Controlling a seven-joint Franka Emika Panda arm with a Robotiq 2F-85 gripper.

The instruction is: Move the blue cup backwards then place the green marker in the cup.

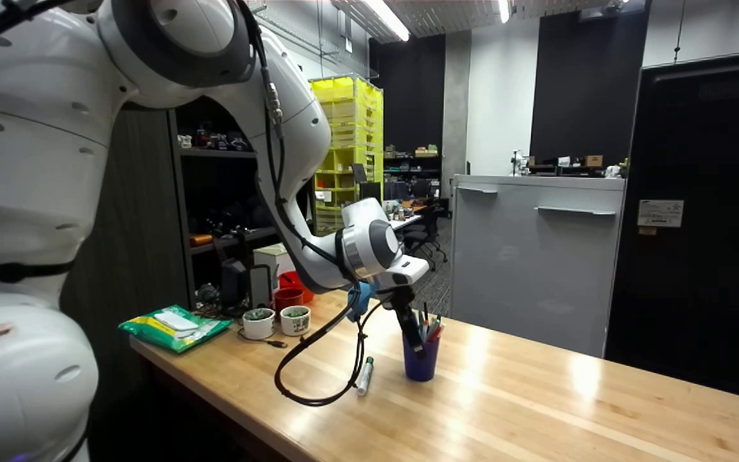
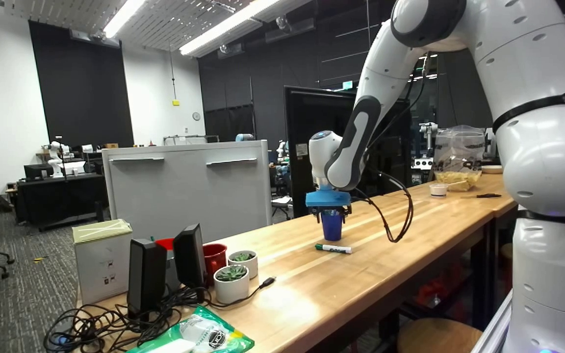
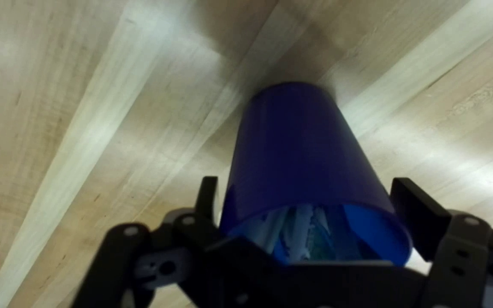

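- On the wooden counter (image 1: 536,398), the blue cup (image 3: 302,149) stands up straight with pens (image 3: 300,231) inside it.
- The jaws are wide apart, one on each side of the cup, close to its rim. I cannot tell if they touch it.
- The green marker (image 2: 334,249) lies flat on the counter, near the cup but apart from it. It is white with a green cap (image 2: 319,246).
- Above the cup, the big white robot arm (image 1: 299,128) bends down, with a blue part (image 2: 327,198) just over the jaws.
- Two white pots (image 2: 232,289) with little green plants (image 2: 232,273) sit near a red mug (image 2: 215,259) and two black speakers (image 2: 146,279).
- By the speakers are a white box (image 2: 103,264), a tangle of black cords (image 2: 88,334) and a shiny green bag (image 2: 203,331).
- Far along the counter, a clear bag of yellow bits (image 2: 459,179) sits near a small white tub (image 2: 438,190).
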